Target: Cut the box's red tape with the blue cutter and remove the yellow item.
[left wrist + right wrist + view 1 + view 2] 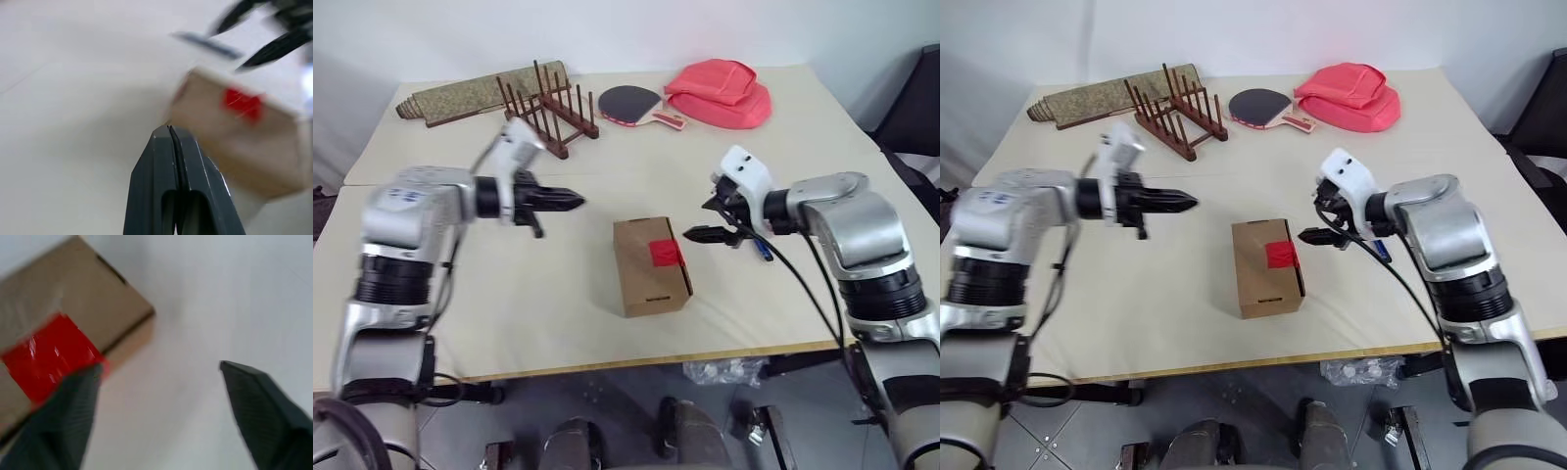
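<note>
1. Pale cream bench (509, 313), two tops joined by a seam towards the far edge; white wall behind, grey tiled floor past the near edge.
2. Along the far edge: rolled woven mat (480, 93) by the far left corner, wooden rack (548, 113), red-and-black paddle (636, 105), red fabric bag (722, 93) towards the far right corner.
3. Box (1266, 266) flat near the middle of the bench, closer to the near edge, flaps closed, red tape (1280, 255) across its top seam.
4. Left gripper (570, 202) raised above the bench to the box's left, empty; fingers (173, 161) pressed tight together, seen plainly in the left wrist view.
5. Right gripper (1317, 235) raised just right of the box, empty; fingers (254, 396) spread wide in the right wrist view, less clear from the head views.
6. Blue cutter (761, 249) on the bench right of the box, mostly hidden behind the right gripper and its cable.
</note>
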Action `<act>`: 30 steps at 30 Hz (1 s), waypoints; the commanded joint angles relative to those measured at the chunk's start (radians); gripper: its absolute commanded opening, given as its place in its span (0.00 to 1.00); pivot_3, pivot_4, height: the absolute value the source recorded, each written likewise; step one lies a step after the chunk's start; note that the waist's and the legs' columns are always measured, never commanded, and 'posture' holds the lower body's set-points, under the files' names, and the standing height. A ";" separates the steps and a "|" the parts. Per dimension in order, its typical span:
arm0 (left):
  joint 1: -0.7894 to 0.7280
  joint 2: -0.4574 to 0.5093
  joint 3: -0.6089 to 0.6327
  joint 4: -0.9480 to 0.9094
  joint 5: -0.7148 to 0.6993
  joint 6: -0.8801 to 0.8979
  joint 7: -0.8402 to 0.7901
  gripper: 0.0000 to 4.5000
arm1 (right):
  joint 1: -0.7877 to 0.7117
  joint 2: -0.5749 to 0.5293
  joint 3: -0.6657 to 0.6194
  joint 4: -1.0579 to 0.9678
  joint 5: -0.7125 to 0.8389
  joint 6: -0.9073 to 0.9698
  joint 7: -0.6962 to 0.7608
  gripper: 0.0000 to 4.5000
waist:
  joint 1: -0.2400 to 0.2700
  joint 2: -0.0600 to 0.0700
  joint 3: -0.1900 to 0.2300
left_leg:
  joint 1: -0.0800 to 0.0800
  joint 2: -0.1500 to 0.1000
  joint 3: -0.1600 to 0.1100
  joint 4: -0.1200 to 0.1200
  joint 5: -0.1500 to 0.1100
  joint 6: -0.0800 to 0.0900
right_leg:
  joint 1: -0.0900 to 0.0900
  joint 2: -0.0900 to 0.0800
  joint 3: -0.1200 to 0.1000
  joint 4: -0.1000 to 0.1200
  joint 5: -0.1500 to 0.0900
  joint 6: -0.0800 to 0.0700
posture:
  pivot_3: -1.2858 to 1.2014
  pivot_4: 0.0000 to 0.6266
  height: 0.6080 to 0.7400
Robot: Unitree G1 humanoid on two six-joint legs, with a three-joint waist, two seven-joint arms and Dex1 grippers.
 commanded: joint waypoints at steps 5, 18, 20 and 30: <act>-0.001 -0.059 -0.121 0.006 0.071 -0.109 -0.041 0.00 | -0.070 0.061 -0.012 0.150 0.008 -0.045 -0.117 0.99 | -0.024 0.000 0.000 | 0.001 0.000 0.000 -0.002 0.001 -0.001 | -0.001 0.000 0.000 0.002 0.000 0.000 | 0.52 0.24 1.00; -0.010 -0.084 -0.178 0.127 0.202 -0.244 -0.064 0.00 | -0.120 0.122 -0.042 0.216 0.077 -0.056 -0.147 0.99 | -0.026 0.000 0.000 | 0.002 0.000 0.000 -0.002 0.001 -0.001 | -0.001 0.000 0.001 0.003 0.000 0.000 | 0.52 0.24 1.00; -0.010 -0.086 -0.179 0.129 0.209 -0.248 -0.066 0.00 | -0.114 0.118 -0.036 0.213 0.084 -0.051 -0.149 0.99 | -0.026 0.000 0.000 | 0.002 0.000 0.000 -0.002 0.001 -0.001 | -0.001 0.000 0.001 0.003 0.000 0.000 | 0.52 0.24 1.00; -0.007 -0.094 -0.182 0.122 0.226 -0.245 -0.084 0.00 | -0.031 0.065 0.049 0.222 0.070 -0.087 -0.108 0.99 | -0.024 0.000 0.000 | 0.004 0.000 0.000 -0.001 0.001 -0.001 | 0.000 0.000 0.001 0.004 0.000 0.000 | 0.52 0.24 1.00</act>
